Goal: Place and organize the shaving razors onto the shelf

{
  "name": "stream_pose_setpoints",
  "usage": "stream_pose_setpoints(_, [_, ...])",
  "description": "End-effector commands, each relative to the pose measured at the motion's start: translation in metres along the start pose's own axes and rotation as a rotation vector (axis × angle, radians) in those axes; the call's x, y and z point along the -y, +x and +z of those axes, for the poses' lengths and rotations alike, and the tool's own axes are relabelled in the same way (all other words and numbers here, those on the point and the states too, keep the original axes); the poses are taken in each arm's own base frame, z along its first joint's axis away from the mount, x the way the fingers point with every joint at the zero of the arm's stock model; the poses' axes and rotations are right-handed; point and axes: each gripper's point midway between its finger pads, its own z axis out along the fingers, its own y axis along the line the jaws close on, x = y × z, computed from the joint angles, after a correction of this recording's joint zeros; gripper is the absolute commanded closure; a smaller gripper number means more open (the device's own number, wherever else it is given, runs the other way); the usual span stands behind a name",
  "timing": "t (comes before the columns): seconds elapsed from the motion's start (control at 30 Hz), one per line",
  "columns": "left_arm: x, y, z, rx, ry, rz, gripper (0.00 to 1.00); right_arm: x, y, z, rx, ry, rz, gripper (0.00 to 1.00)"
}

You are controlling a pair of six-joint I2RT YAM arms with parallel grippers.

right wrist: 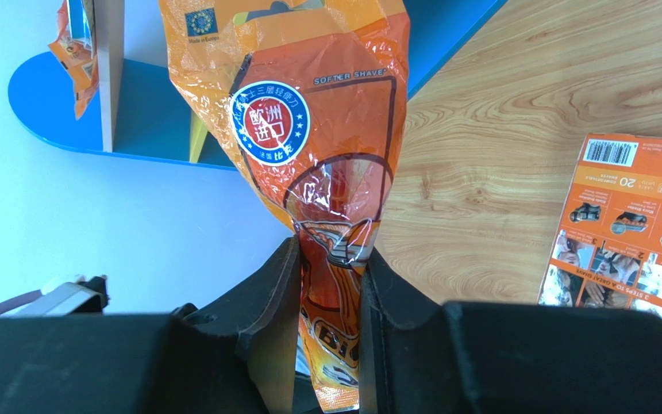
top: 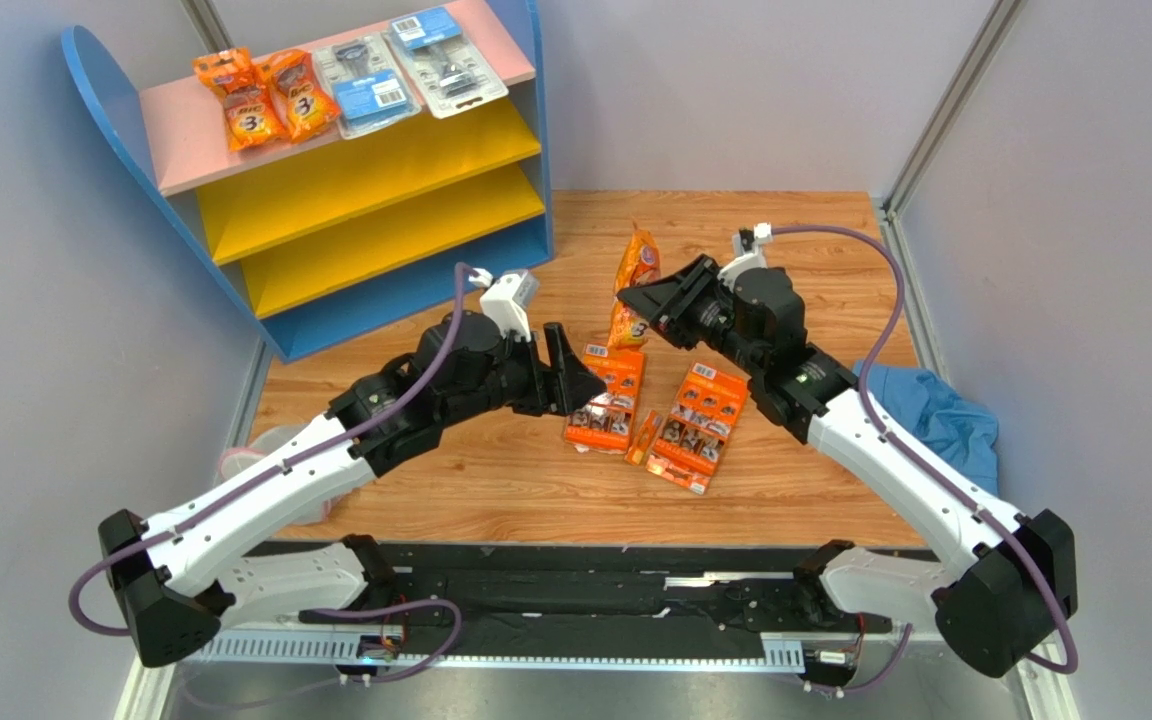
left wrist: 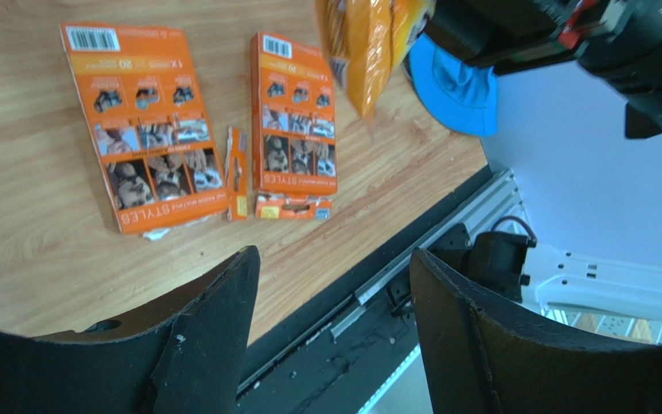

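Right gripper (right wrist: 330,259) is clamping an orange bag (right wrist: 326,129), holding it up off the table (top: 462,480). Left gripper (left wrist: 334,259) is hanging open near the orange cards (top: 702,417). Four packs (top: 364,83) are lying on the shelf (top: 177,138), top board.

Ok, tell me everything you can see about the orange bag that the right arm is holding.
The orange bag is a glossy, crinkled plastic-film pack with a round blue-and-white sticker of Chinese characters, a small blue flag mark and "softer shave" print. The right hand pinches one end between both fingers, holding it up off the wooden table; nothing else seems to touch it.
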Motion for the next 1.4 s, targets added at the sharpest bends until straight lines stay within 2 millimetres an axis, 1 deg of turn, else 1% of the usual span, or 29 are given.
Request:
stream_pose_setpoints(0.0, [0.014, -0.034, 0.006, 0.124, -0.017, 0.058, 0.27, -0.028, -0.009, -0.014, 0.038, -0.096, 0.03, 1.0])
stream_pose_setpoints(0.07, [0.019, -0.038, 0.009, 0.146, -0.008, 0.072, 0.27, -0.029, -0.008, -0.017, 0.032, -0.102, 0.037, 1.0])
stream_pose_setpoints(0.2, [0.02, -0.042, 0.018, 0.17, -0.019, 0.071, 0.27, -0.03, -0.006, -0.019, 0.021, -0.108, 0.042, 1.0])
stream_pose_setpoints(0.3, [0.025, -0.047, 0.023, 0.18, -0.013, 0.086, 0.27, -0.032, -0.003, -0.019, 0.003, -0.109, 0.044, 1.0])
stream_pose_setpoints(0.33, [0.03, -0.051, 0.023, 0.189, -0.002, 0.094, 0.27, -0.032, -0.003, -0.019, 0.001, -0.111, 0.044, 1.0])
stream_pose_setpoints(0.47, [0.045, -0.056, 0.023, 0.208, 0.042, 0.125, 0.28, -0.032, -0.003, -0.02, 0.001, -0.109, 0.044, 1.0])
stream_pose_setpoints(0.57, [0.049, -0.056, 0.022, 0.213, 0.063, 0.133, 0.28, -0.031, -0.003, -0.02, -0.002, -0.11, 0.048, 1.0])
stream_pose_setpoints(0.67, [0.052, -0.056, 0.025, 0.211, 0.073, 0.132, 0.28, -0.031, 0.002, -0.018, -0.024, -0.109, 0.056, 1.0])
stream_pose_setpoints(0.83, [0.055, -0.053, 0.039, 0.191, 0.082, 0.137, 0.31, -0.032, 0.007, -0.017, -0.056, -0.119, 0.072, 1.0])
stream_pose_setpoints(0.93, [0.054, -0.05, 0.047, 0.184, 0.085, 0.13, 0.37, -0.037, 0.01, -0.019, -0.074, -0.138, 0.072, 1.0])
stream_pose_setpoints(1.03, [0.055, -0.05, 0.05, 0.192, 0.092, 0.129, 0.46, -0.04, 0.011, -0.023, -0.087, -0.149, 0.081, 1.0])
stream_pose_setpoints(1.07, [0.055, -0.048, 0.05, 0.184, 0.093, 0.129, 0.51, -0.042, 0.012, -0.024, -0.09, -0.154, 0.08, 1.0])
stream_pose_setpoints(1.13, [0.055, -0.045, 0.051, 0.174, 0.098, 0.128, 0.58, -0.042, 0.012, -0.025, -0.09, -0.155, 0.083, 1.0])
stream_pose_setpoints(1.17, [0.055, -0.045, 0.05, 0.176, 0.1, 0.123, 0.65, -0.042, 0.011, -0.025, -0.084, -0.149, 0.082, 1.0])
stream_pose_setpoints(1.23, [0.054, -0.044, 0.049, 0.176, 0.1, 0.12, 0.74, -0.043, 0.01, -0.027, -0.079, -0.154, 0.082, 1.0])
stream_pose_setpoints(1.27, [0.053, -0.044, 0.048, 0.179, 0.097, 0.119, 0.84, -0.043, 0.01, -0.026, -0.081, -0.153, 0.085, 1.0])
stream_pose_setpoints(1.33, [0.052, -0.046, 0.046, 0.187, 0.092, 0.113, 0.98, -0.044, 0.01, -0.027, -0.08, -0.156, 0.084, 1.0])
stream_pose_setpoints(1.37, [0.049, -0.045, 0.045, 0.183, 0.075, 0.109, 1.0, -0.043, 0.01, -0.027, -0.08, -0.154, 0.085, 1.0])
